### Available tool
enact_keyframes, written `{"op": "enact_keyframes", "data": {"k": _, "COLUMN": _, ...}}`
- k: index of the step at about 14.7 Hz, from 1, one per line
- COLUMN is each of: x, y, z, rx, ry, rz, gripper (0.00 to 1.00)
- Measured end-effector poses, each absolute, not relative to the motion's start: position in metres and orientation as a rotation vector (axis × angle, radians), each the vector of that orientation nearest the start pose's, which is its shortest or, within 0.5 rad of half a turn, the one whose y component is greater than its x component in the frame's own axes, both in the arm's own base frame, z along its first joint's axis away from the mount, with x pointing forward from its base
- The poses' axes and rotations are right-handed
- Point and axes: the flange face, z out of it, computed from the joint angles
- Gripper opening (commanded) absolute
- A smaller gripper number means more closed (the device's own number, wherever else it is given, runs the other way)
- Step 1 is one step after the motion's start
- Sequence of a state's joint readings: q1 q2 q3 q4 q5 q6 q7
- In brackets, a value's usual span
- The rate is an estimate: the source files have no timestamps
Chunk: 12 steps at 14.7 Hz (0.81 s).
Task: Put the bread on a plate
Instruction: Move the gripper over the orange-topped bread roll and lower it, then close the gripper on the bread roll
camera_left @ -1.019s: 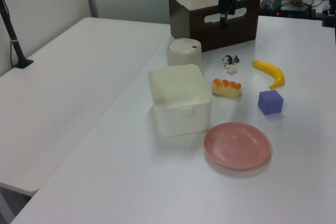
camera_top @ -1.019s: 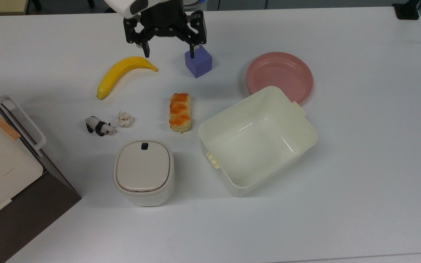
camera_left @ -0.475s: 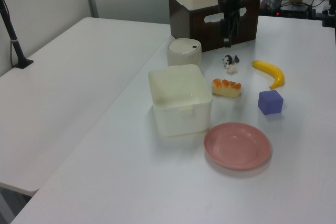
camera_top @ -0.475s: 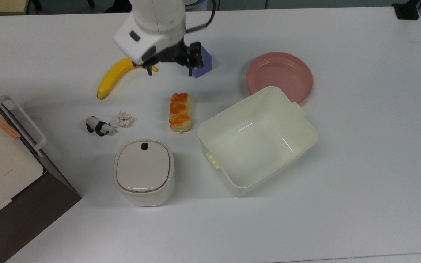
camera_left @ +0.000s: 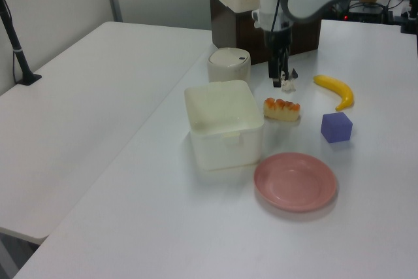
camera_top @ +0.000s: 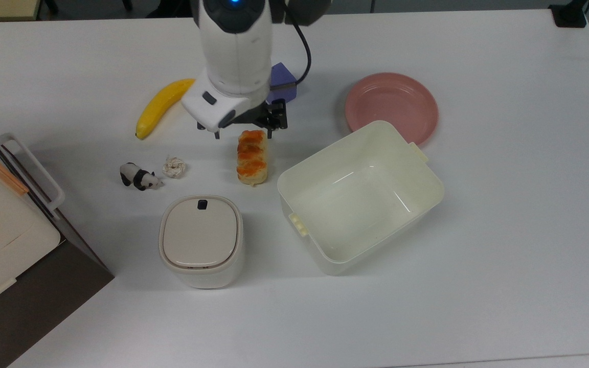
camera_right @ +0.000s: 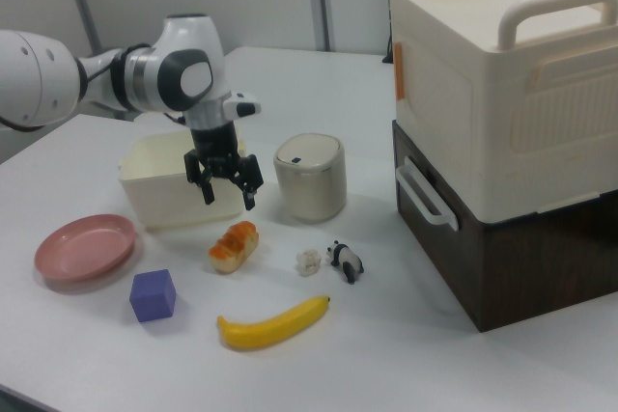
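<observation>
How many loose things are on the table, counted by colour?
Yellow: 1, banana
Purple: 1, cube
Pink: 1, plate
Golden-orange: 1, bread
Cream or off-white: 3, tub, lidded bin, knotted lump
Black and white: 1, panda figure
Total: 8

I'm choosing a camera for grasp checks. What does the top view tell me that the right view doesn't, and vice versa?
Top view: the tub's bare inside, and the open gripper straddling the bread's upper end. Right view: the gripper hangs above the bread, not touching it. Both: the bread lying on the table, the pink plate empty.
</observation>
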<state>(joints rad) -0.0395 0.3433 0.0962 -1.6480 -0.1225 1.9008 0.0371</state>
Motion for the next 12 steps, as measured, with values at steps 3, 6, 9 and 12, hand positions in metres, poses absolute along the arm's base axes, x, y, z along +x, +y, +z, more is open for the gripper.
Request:
{"op": "enact_keyframes", "data": {"k": 3, "x": 0.642, "y": 0.032, "z": 0.382, "rx": -3.26, "ry": -0.115, "rz": 0.137, "gripper": 1.0}}
{"op": "enact_keyframes", "data": {"k": 6, "x": 0.64, "y": 0.033, "z": 0.364, "rx": -3.258, "ry": -0.122, "rz": 0.177, "gripper": 1.0}}
{"op": "enact_keyframes", "data": {"k": 9, "x": 0.639, "y": 0.033, "z": 0.346, "rx": -3.253, "ry": -0.126, "rz": 0.211, "gripper": 1.0}}
{"op": "enact_keyframes", "data": {"k": 12, "x": 0.64, "y": 0.031, "z": 0.332, "rx": -3.25, "ry": -0.125, "rz": 0.217, "gripper": 1.0}}
